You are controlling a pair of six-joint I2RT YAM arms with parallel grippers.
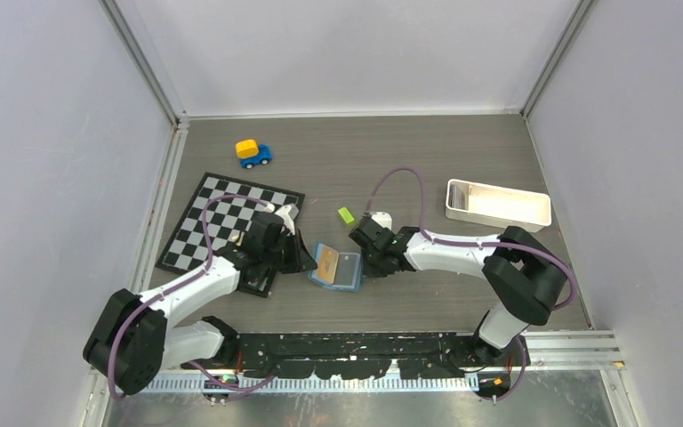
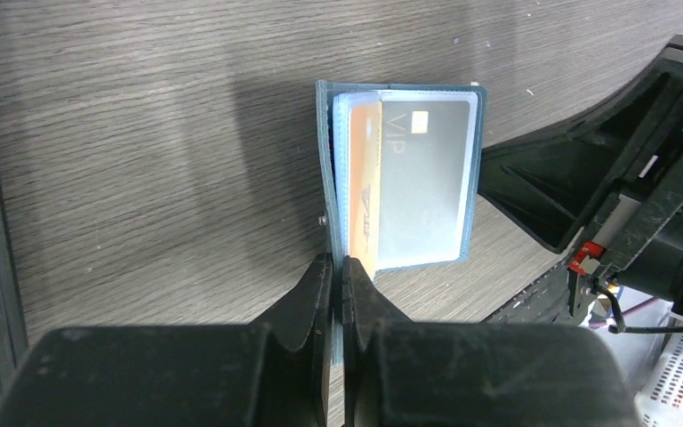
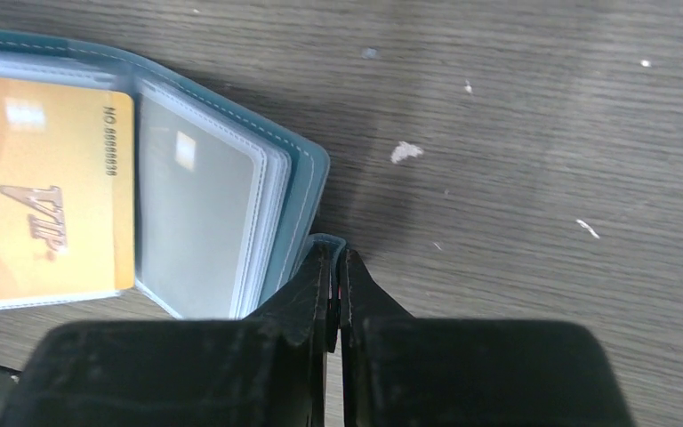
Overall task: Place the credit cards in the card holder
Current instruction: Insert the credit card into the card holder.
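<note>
Looks like the left gripper [image 2: 338, 274] and right gripper [image 3: 336, 267] are both clamped on the card holder [image 1: 335, 269] edges. Uneven pulling could slide the gold card [image 2: 366, 178] out.

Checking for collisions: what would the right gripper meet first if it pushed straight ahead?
The card holder: the right gripper pinches its teal edge tab, so it would likely shove that at once.

card holder [image 3: 307, 169] and gold card [image 3: 44, 205] cropped at picture edge, grey card [image 3: 196, 222] blurred
</note>
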